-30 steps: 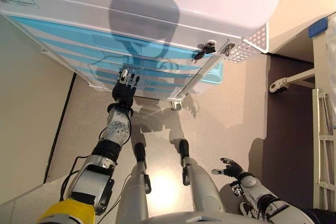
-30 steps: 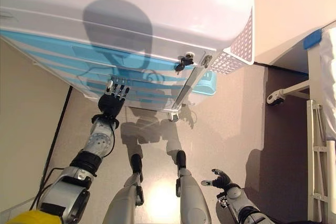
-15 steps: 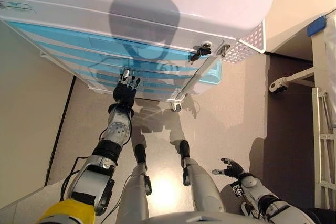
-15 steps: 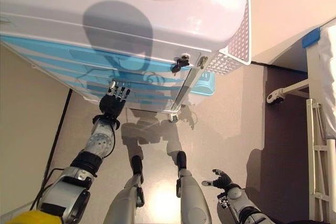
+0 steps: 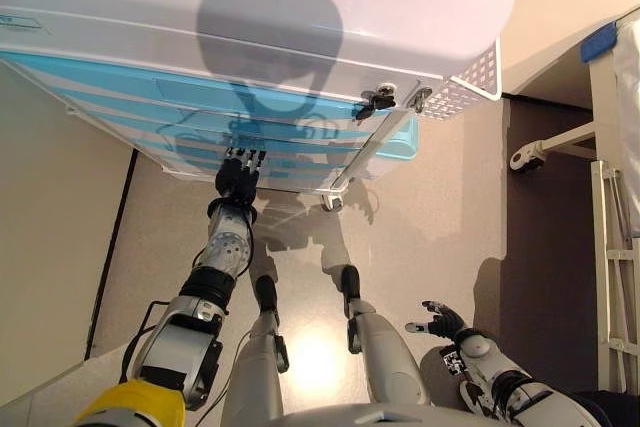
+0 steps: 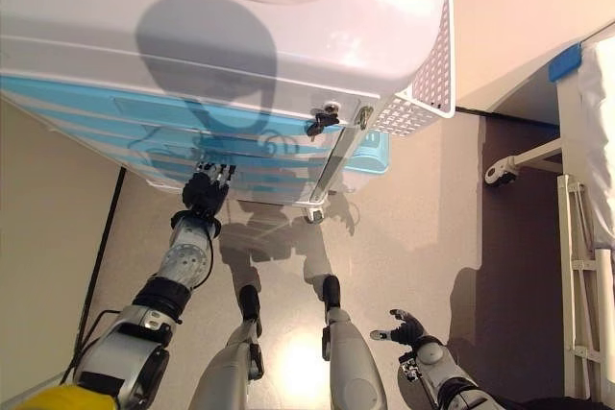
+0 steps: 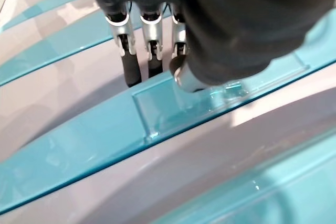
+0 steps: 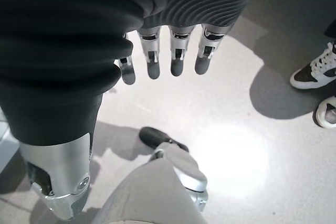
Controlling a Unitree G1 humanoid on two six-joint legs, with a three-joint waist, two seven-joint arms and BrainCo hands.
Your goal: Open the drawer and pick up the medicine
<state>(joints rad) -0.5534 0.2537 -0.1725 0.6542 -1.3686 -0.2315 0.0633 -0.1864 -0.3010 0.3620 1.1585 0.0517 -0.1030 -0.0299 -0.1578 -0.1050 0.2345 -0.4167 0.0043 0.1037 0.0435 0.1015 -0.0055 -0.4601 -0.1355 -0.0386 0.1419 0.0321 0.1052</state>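
Right hand [image 5: 440,323]: hanging idle low by the floor, fingers loosely spread, holding nothing.
Left hand [image 7: 157,51]: reaching up to the cabinet front, fingers half closed and hooked into a drawer's recessed pull.
Drawer: sitting shut; translucent blue band on a white cabinet [image 5: 300,17].
Medicine: not showing; presumably lying inside.

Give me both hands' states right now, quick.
Left hand: half closed, fingers hooked into the recessed handle of a translucent blue plastic drawer.
Right hand: open, hanging empty at the robot's side.
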